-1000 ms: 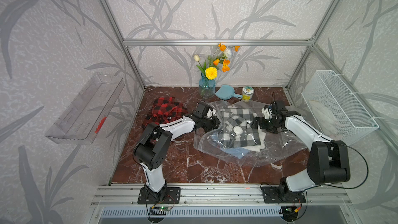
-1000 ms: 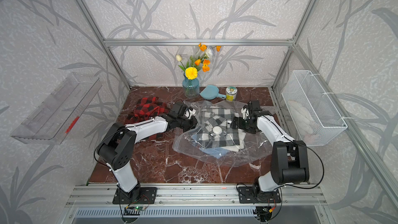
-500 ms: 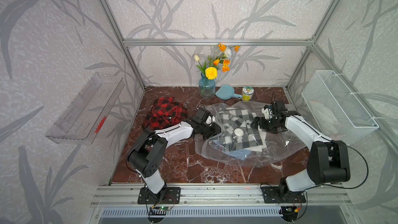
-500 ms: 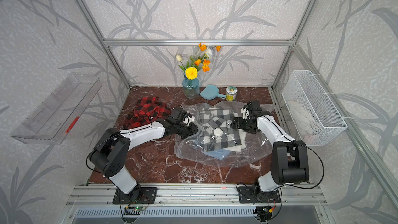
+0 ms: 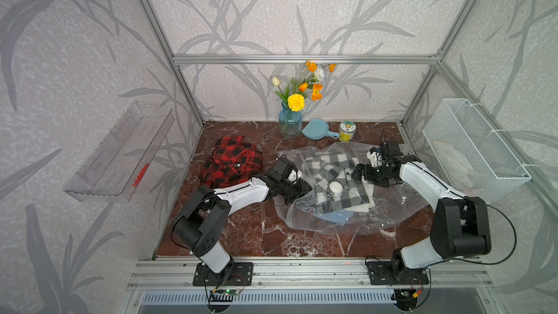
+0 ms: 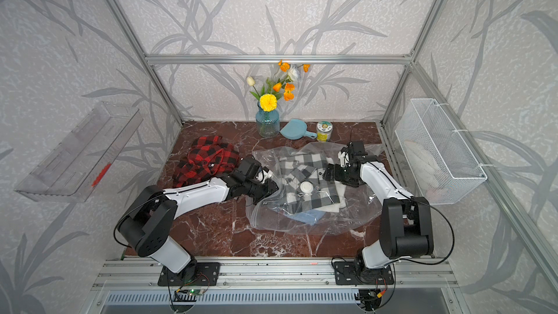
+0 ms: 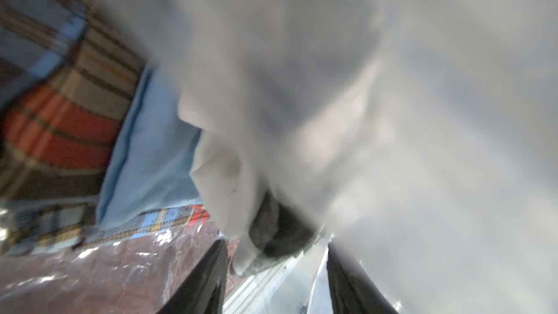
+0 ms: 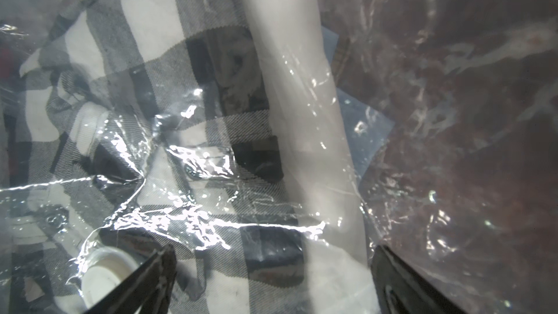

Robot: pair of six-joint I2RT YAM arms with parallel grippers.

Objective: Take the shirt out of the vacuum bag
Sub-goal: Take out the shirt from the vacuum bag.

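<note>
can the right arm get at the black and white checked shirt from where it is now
Probably not directly. The right gripper hangs open over the checked shirt, but the vacuum bag film lies between them. The bag's mouth looks to be on the left gripper side.

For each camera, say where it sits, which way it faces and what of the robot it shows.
Top views: high at the front, looking down; both arms, vacuum bag, red plaid shirt.
Left wrist: on the left arm at the bag's mouth, facing blurred white and blue cloth; dark jaws show.
Right wrist: above the bag, facing the grey checked shirt; open jaws show.
Shared: top and right wrist views show the white valve.
</note>
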